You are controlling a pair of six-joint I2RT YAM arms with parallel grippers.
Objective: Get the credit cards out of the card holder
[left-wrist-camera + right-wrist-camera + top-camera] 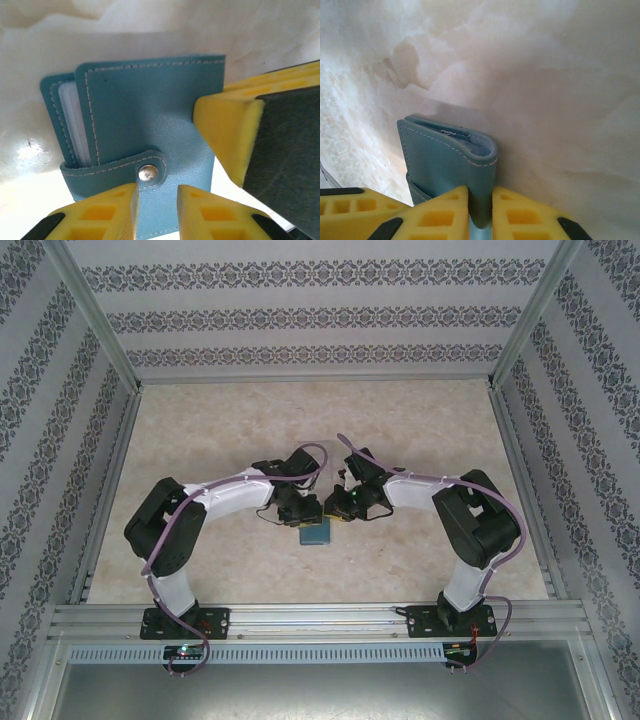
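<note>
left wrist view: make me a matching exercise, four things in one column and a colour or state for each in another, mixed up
Things:
1 card holder
2 snap button
3 left gripper
4 table

Colour or state:
a silver metal
b pale, marbled
c teal, strap fastened
d yellow fingers

Pairs: 1-c, 2-a, 3-d, 4-b

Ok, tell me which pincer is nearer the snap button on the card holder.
Left. The left pincer has both fingertips on one side of the strap, right by the snap button on the card holder; the right pincer pinches the holder's folded edge, farther off.
</note>
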